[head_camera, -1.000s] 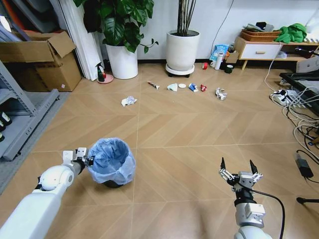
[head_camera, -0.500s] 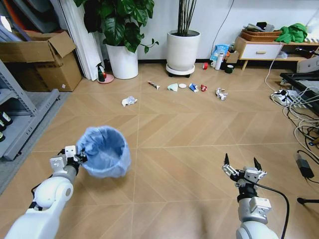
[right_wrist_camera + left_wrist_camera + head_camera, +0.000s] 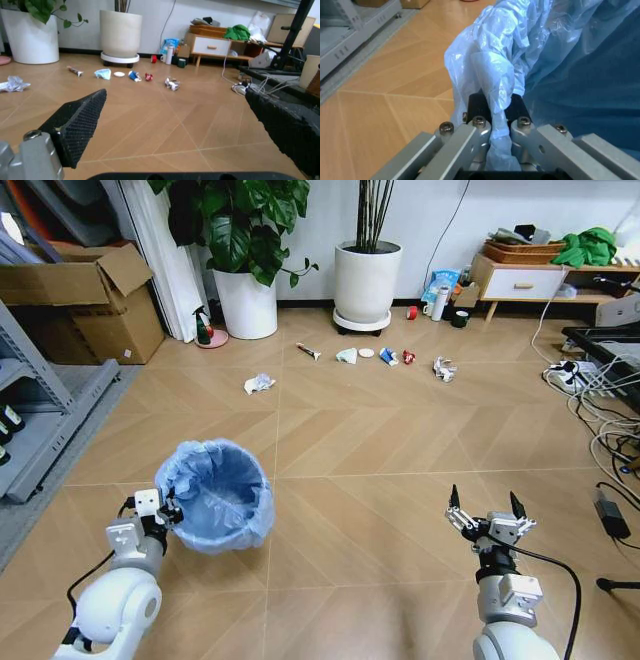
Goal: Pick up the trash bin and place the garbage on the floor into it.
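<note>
trash bin (image 3: 580, 75) wholly in frame, dark body hidden under bag

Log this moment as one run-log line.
left gripper: shut on trash bin rim, bin lifted | right gripper: open, empty, held low | garbage: on floor ahead

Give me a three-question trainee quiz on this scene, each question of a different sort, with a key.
1. True or false: the left gripper is shut on the trash bin.
2. What does the open right gripper hold? A) crumpled paper B) nothing C) the tube
3. Fill in: the garbage lies on the ____.
Key: 1 true, it pinches the bag-lined rim. 2 B. 3 floor, near the white plant pot.
</note>
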